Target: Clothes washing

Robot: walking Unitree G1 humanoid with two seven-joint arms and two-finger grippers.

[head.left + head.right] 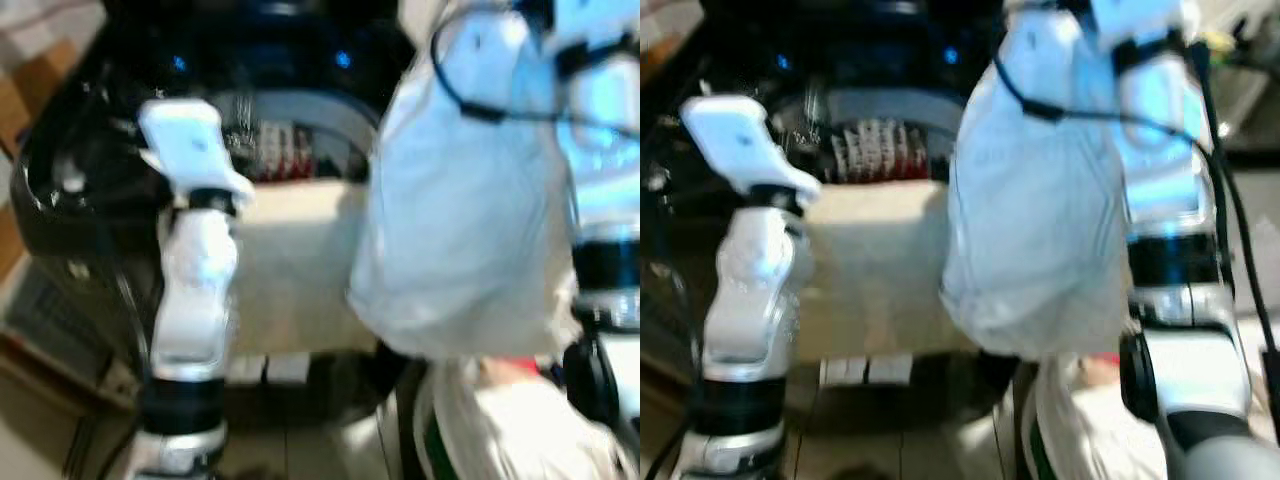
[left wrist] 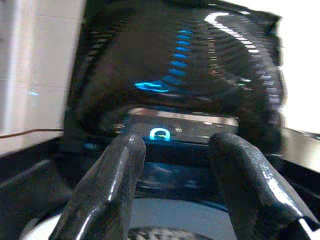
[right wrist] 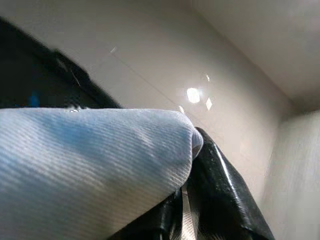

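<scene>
- Right gripper (image 3: 192,200), raised at about one o'clock in the head views, has its black fingers clamped on a pale blue-white garment (image 1: 470,220).
- Garment hangs from that grip in a loose bundle, above the front edge of the black top-loading washing machine (image 1: 70,190).
- Left gripper (image 2: 177,165) points at the machine's lit blue control panel (image 2: 160,134), fingers spread apart, holding nothing.
- White clothing (image 1: 520,430) lies heaped at five o'clock, below the hanging garment.
</scene>
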